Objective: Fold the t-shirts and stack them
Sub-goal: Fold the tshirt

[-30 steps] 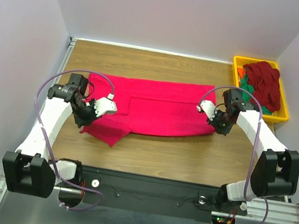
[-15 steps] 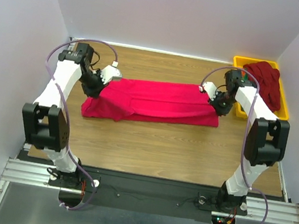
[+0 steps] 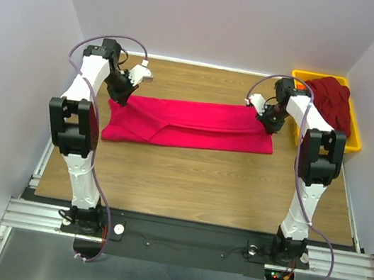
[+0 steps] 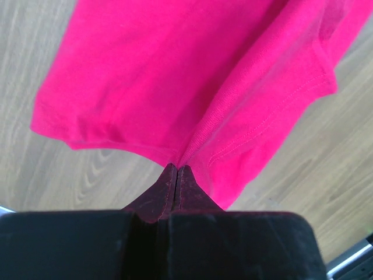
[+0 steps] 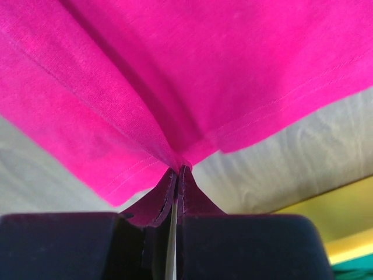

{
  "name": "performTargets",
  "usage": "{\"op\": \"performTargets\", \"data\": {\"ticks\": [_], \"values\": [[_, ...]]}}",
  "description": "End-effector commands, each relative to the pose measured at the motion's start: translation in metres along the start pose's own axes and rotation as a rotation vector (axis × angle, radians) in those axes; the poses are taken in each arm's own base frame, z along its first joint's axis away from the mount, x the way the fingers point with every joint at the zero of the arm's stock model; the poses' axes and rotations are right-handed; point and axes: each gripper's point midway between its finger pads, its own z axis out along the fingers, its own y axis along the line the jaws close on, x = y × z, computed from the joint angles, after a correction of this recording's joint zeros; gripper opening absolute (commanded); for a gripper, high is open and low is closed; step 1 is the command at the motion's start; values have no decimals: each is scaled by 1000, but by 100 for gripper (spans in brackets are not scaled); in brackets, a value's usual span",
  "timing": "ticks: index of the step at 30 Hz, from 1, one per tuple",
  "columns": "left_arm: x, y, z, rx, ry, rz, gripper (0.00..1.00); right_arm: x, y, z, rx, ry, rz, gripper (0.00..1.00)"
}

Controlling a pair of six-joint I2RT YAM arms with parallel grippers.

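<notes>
— Start at the left. What is the left gripper (image 3: 120, 94) doing?

— It is at the far left of the wooden table (image 3: 202, 178), pointing down. Its wrist view shows the jaws pressed together on a pinch of the crimson-pink t-shirt (image 3: 190, 122). The cloth fans out from the closed tips (image 4: 176, 169).

— Which part of the shirt is that?

— The far-left corner of it. From the pinch, a stitched hem runs off to the right in the wrist view, and the wood shows on both sides of the cloth (image 4: 175, 76).

— And the shirt itself?

— It lies as a long band across the far half of the table, running left to right between the two grippers. A fold line runs along its length. The left end is wider and reaches a little nearer than the right end.

— Now the right side.

— The right gripper (image 3: 269, 119) is at the shirt's far-right corner, also pinching it. In its wrist view the jaws meet on a gathered bit of cloth at the tips (image 5: 178, 170), and the pink fabric (image 5: 175, 70) spreads away above them.

— Anything beyond that?

— Just to the right, in the far-right corner, stands a yellow tray (image 3: 355, 145). A dark maroon t-shirt (image 3: 334, 100) is heaped in it and lies within its far rim. The right wrist view catches the tray's yellow edge (image 5: 344, 224) and a sliver of green cloth (image 5: 354, 270) at the bottom right.
</notes>
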Motion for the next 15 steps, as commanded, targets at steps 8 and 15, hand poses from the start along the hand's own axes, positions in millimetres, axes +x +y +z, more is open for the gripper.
{"op": "performTargets", "data": {"ticks": [8,15], "values": [[-20,36,7,-18,-23,-32,0,-8,-40,7,59,0,-4,1],[-15,44,21,-41,-22,-72,1,-12,-52,13,77,-2,17,27]]}}
